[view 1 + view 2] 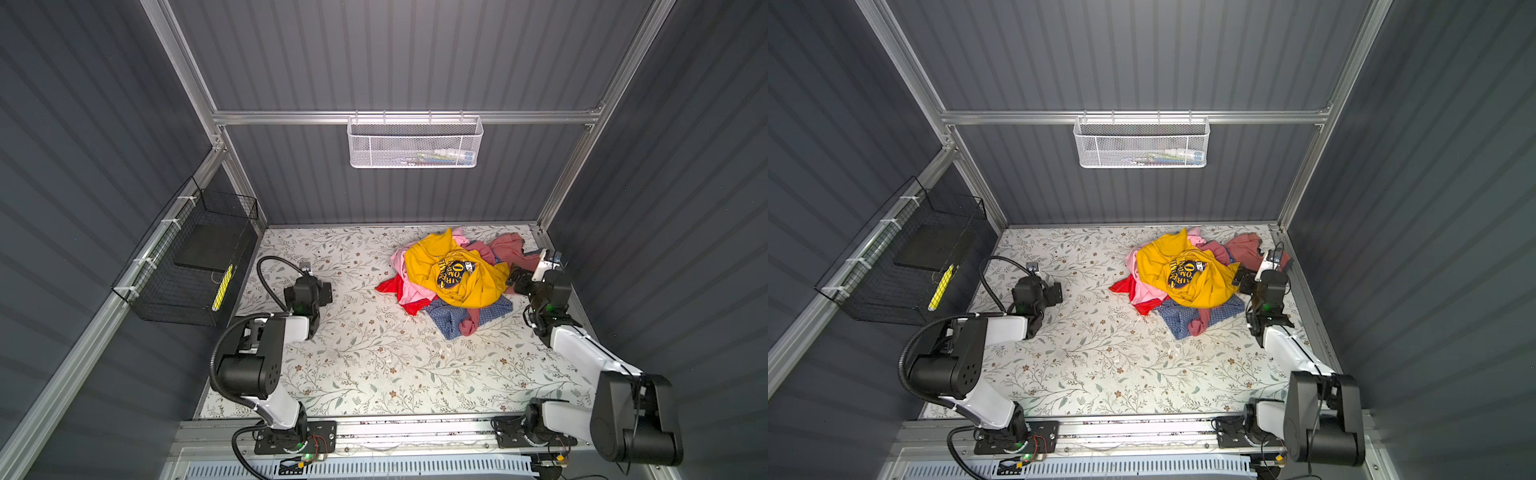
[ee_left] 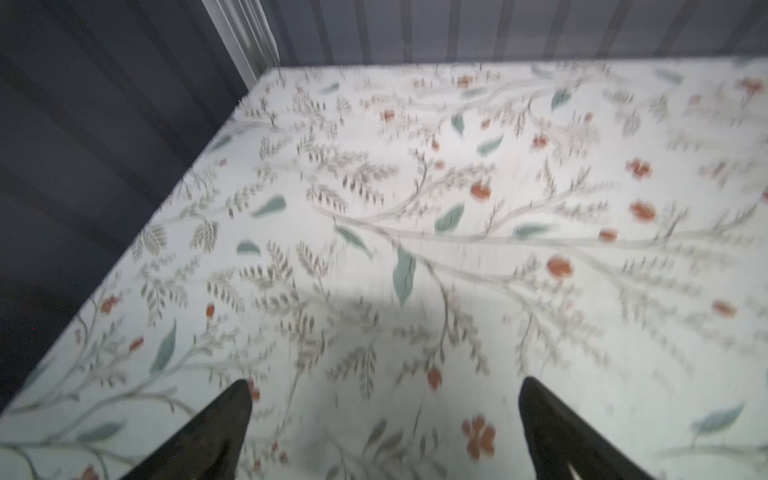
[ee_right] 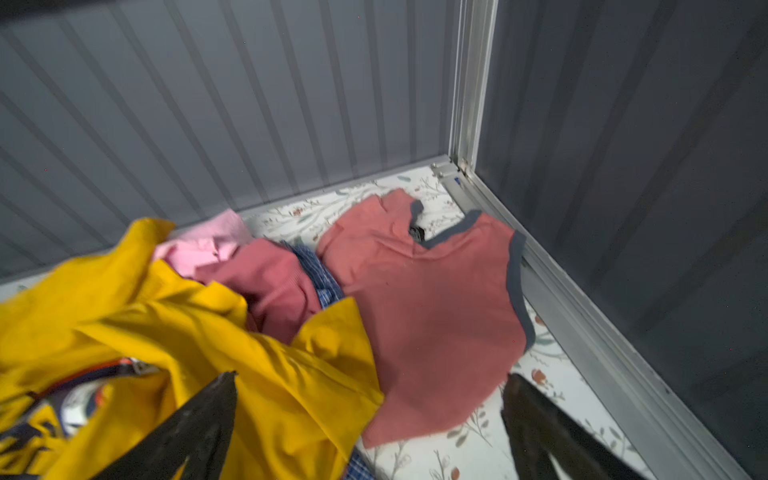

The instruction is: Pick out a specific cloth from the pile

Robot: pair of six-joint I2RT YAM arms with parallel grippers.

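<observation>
Right gripper [image 3: 372, 375], jaws spread and empty, is hovering over the pile [image 1: 455, 272], the cloth [image 3: 322, 276] peeking out just ahead; left gripper [image 2: 385, 381] is gaping, empty, above floral table [image 2: 519, 124].

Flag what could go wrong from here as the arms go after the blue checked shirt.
1. The blue checked shirt lies mostly under the yellow T-shirt, with a dusty-rose garment draped across it; pulling may drag both along.
2. The open right gripper hovers over yellow and rose cloth, so closing here would likely take the wrong garment.
</observation>
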